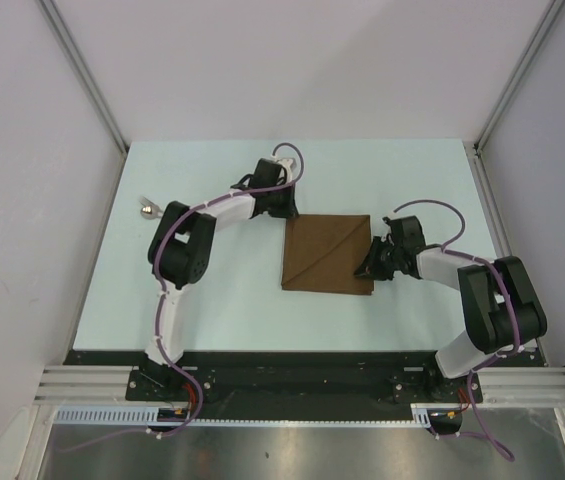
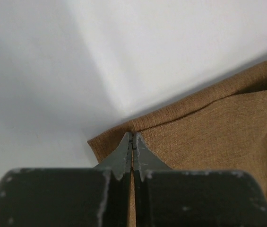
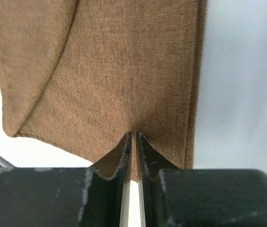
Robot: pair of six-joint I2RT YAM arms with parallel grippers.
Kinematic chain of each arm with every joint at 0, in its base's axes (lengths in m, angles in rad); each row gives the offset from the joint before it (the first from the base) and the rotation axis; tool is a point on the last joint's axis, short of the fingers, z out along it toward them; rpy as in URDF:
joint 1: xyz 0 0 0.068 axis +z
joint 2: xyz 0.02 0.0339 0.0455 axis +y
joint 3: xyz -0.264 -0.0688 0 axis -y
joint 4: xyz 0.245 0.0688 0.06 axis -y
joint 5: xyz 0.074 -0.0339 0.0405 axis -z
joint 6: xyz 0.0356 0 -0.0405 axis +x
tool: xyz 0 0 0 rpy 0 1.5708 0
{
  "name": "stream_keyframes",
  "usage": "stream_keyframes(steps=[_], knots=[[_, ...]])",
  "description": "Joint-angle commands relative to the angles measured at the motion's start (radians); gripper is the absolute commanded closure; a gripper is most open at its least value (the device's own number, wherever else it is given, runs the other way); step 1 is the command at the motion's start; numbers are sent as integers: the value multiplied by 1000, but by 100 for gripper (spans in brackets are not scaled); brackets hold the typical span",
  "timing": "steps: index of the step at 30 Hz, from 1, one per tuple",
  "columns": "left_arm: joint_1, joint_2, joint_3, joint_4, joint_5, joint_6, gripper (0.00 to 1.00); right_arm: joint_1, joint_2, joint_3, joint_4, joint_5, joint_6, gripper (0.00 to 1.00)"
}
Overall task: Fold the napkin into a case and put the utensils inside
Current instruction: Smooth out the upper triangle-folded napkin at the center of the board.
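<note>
The dark-brown napkin (image 1: 327, 253) lies flat in the middle of the table, with a diagonal fold line across it. My left gripper (image 1: 287, 213) is at its far left corner. In the left wrist view the jaws (image 2: 133, 135) are pressed together on the napkin's (image 2: 218, 123) edge near that corner. My right gripper (image 1: 367, 268) is at the napkin's near right corner. Its jaws (image 3: 134, 135) are almost together, with the cloth (image 3: 124, 71) lying flat under the tips. One utensil (image 1: 148, 209), small with a shiny silver head, lies at the far left of the table. No case shows.
The pale table (image 1: 222, 300) is walled in by white panels with metal posts (image 1: 82, 70) on the left, back and right. Both arm bases sit on the black rail (image 1: 292, 375) at the near edge.
</note>
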Motion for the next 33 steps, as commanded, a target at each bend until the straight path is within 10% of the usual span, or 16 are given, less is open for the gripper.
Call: stream_keyframes(steps=[1,33], knots=[[4,-132,-40,-3,18,-54,100,-28,23,-24,41,27,26,88],[43,-84,-16,-33,-10,-106,100,-32,84,6,73,-13,37,89]])
